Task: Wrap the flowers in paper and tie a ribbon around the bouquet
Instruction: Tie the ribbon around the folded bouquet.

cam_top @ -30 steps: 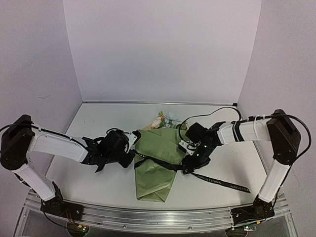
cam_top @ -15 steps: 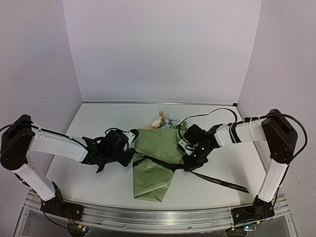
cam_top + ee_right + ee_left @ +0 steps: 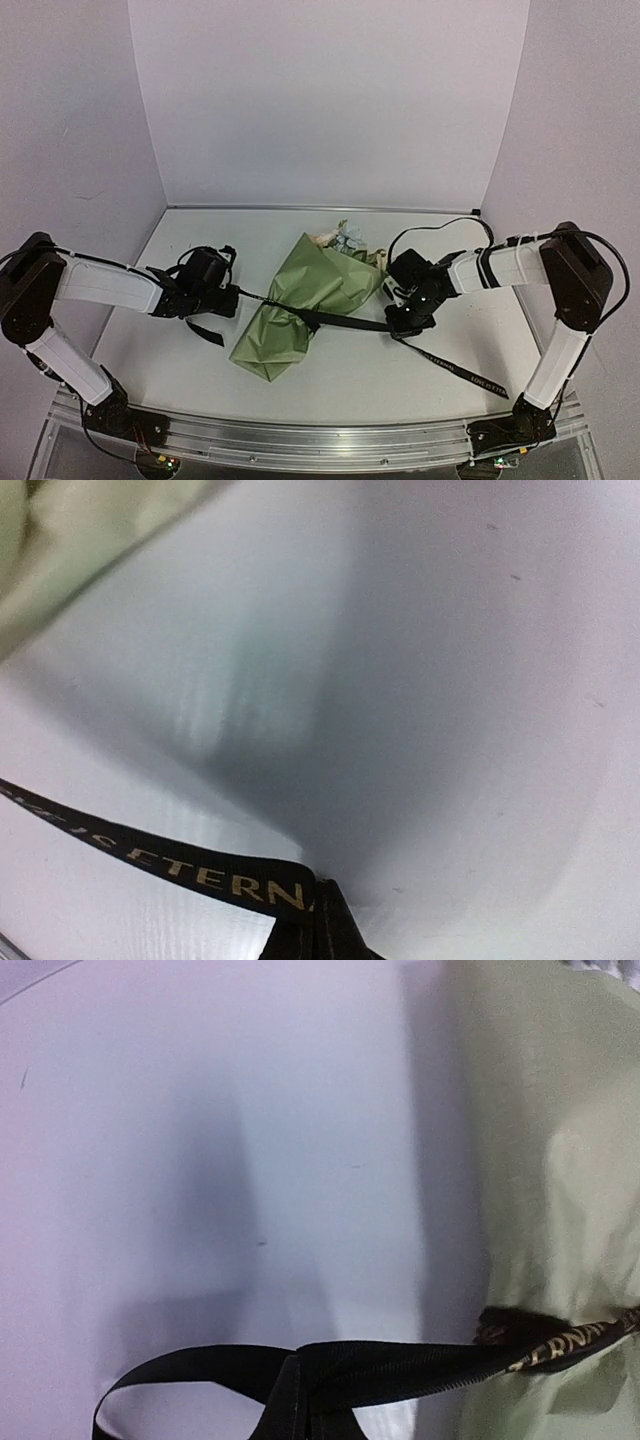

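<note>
**Q:** What lies across the scene, from the left?

**A:** The left gripper (image 3: 232,295) sits low over the white table (image 3: 180,250), its jaws pinched shut on one end of a narrow black satin ribbon with pale lettering (image 3: 345,322). A small slack loop of the ribbon hangs by the fingers. From there it runs taut to the right, over the waist of the bouquet (image 3: 300,305), a cone of creased olive-green paper lying on the table in the middle. Its pastel pink, cream and blue flowers (image 3: 345,238) point to the far side. Just right of the cone, the right gripper (image 3: 405,320) is clamped on the same ribbon, and the spare tail trails off toward the near right.

**Q:** Is it tied?

**A:** I cannot tell. The left wrist view shows a dark bunch where the ribbon meets the paper (image 3: 540,1160), but not a clear knot.

**Q:** What could go wrong?

**A:** The cone looks light, so uneven pulling could drag or spin it. The band could slide toward the narrow tip and loosen. Slick satin might also slip from the jaws, letting the paper spring open.
</note>
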